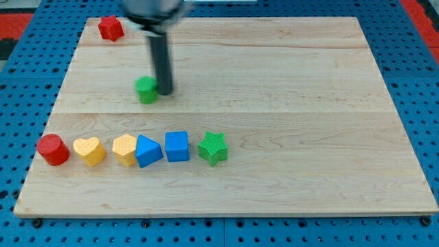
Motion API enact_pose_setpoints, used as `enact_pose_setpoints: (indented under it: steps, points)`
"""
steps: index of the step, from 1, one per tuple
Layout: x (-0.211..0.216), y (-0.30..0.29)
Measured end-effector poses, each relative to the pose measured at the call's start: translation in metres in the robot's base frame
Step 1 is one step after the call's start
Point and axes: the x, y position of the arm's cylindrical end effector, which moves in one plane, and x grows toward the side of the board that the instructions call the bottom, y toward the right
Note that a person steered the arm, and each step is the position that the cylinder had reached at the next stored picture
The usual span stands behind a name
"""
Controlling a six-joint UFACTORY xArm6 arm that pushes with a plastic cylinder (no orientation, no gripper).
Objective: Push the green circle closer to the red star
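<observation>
The green circle lies on the wooden board, left of centre in the upper half. The red star sits near the board's top left corner, up and to the left of the green circle. My tip is down on the board right at the green circle's right side, touching or nearly touching it. The rod rises from there toward the view's top.
A row of blocks lies along the lower left: a red circle, a yellow heart, a yellow block, a blue triangle, a blue cube and a green star. The board's edge borders blue pegboard.
</observation>
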Motion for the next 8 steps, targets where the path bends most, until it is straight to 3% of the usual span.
enact_pose_setpoints:
  steps: [1,2,3,4,5,6,8]
  points:
    - [0.022,0.0]
    - [0.014,-0.066]
    - [-0.013,-0.085]
    - [0.017,-0.094]
    - [0.006,-0.149]
    - [-0.046,-0.1]
    - [-0.033,-0.026]
